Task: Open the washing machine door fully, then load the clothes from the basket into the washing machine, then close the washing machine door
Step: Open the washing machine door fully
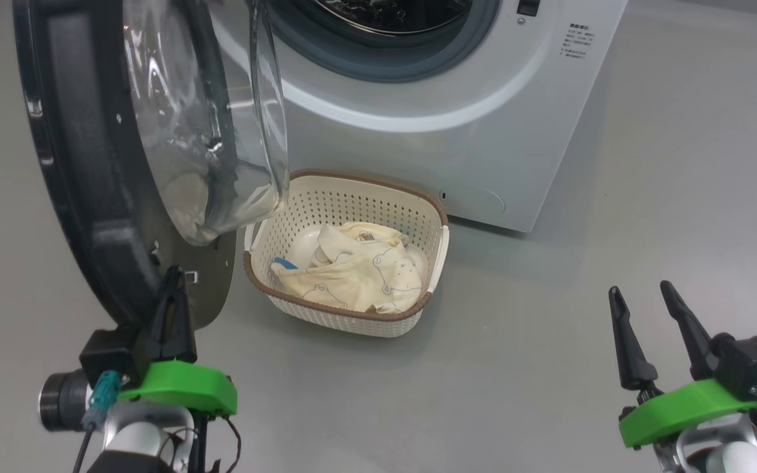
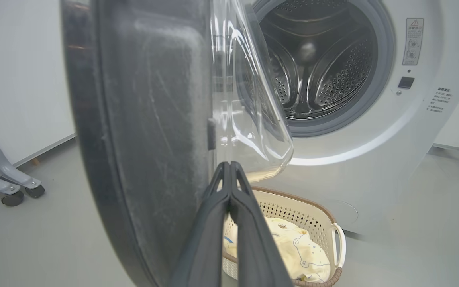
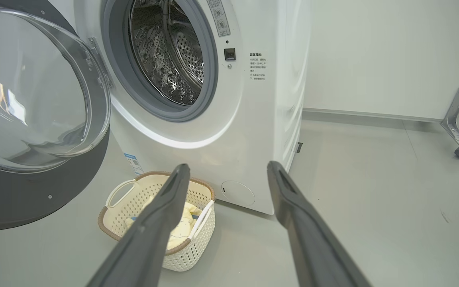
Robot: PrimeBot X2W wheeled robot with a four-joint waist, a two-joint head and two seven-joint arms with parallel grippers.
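White basket holds clothes, beside washing machine; door open; left pincer closed, right pincer spread wide

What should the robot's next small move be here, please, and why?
Probably nudge the washing machine door farther open with the shut left gripper, whose tips sit by its inner face. The door stands only partway open, its glass dome bulging toward the basket, and the clothes lie inside it.
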